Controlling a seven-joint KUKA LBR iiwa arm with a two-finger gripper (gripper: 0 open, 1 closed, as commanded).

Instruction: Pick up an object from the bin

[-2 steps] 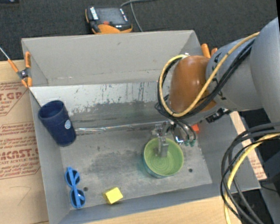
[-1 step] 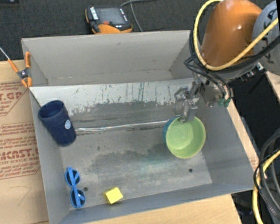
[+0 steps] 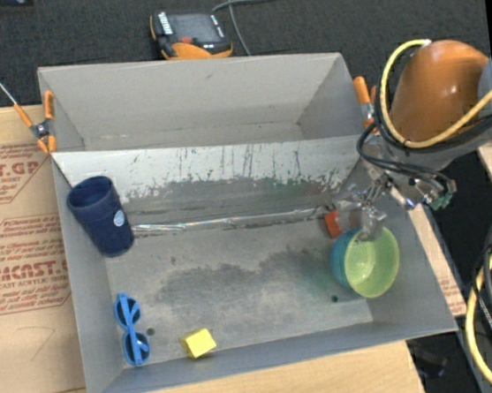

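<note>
My gripper hangs at the right side of the bin, its metal fingertips right at the upper rim of a green bowl with a blue outside, which lies tipped on its side. A small orange-red piece sits just left of the fingertips. Whether anything is between the fingers I cannot make out.
A dark blue cup lies on its side against the left wall. Blue toy glasses and a small yellow block lie near the front left corner. The arm with its orange cover and cables stands over the right rim.
</note>
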